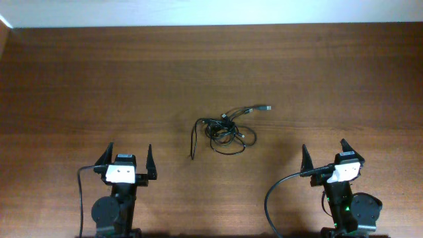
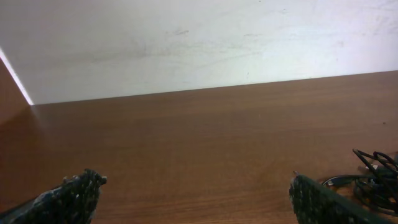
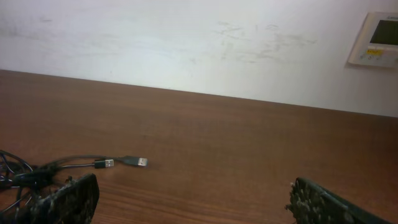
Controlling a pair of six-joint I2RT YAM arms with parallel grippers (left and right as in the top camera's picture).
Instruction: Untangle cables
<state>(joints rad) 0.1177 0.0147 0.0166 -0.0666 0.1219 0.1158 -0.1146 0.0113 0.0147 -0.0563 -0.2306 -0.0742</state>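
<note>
The cables (image 1: 225, 130) lie bunched in a dark knot at the middle of the wooden table, with one loop trailing down to the left and a silvery plug (image 1: 267, 107) pointing right. My left gripper (image 1: 127, 157) stands open at the near left, well short of the knot, nothing between its fingers. My right gripper (image 1: 324, 153) is open at the near right, also apart from the knot. In the left wrist view the cables (image 2: 375, 174) show at the far right edge. Seen from the right wrist, the cables (image 3: 25, 177) sit at the far left and two plugs (image 3: 124, 162) lie ahead.
The brown wooden table (image 1: 99, 79) runs back to a white wall (image 2: 186, 43). A white wall panel (image 3: 374, 39) hangs at the upper right. Thick black arm cables (image 1: 277, 198) loop beside both arm bases at the near edge.
</note>
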